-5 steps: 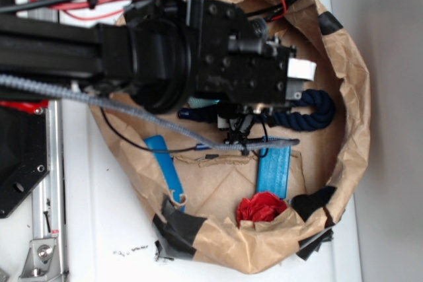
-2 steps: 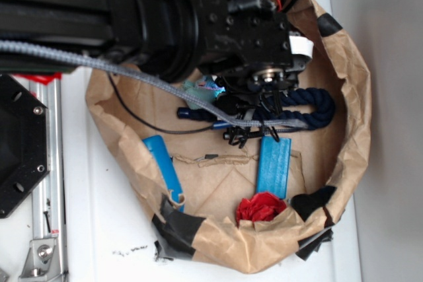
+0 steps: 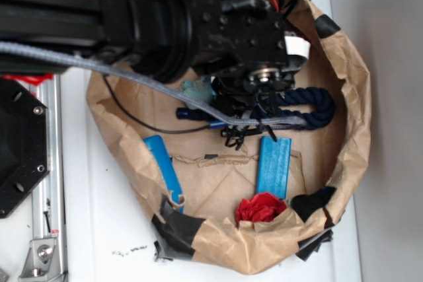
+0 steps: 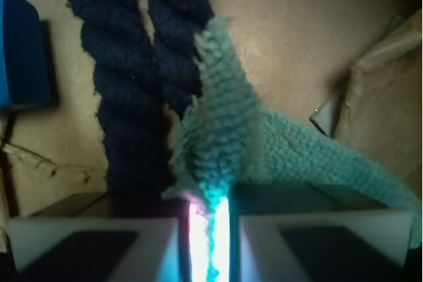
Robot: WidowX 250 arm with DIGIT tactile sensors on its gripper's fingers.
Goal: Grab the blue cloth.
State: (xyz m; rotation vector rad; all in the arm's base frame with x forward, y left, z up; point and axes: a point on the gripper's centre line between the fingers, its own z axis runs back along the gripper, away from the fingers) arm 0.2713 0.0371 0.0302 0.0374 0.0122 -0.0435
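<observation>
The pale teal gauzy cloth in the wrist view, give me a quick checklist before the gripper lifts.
1. Pale teal gauzy cloth pinched between the gripper fingers: ok.
2. Depth of pinch: cannot tell, only a thin fold shows.
3. Thick dark navy twisted rope outside the jaws: ok, but touching the cloth.
4. Flat bright blue rectangular block clear of the gripper: ok.
5. Brown paper bag wall clear overhead: cannot tell.

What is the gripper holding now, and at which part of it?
The gripper is shut on the blue cloth, pinching a raised fold near one end. The rest of the cloth spreads to one side over the paper.
</observation>
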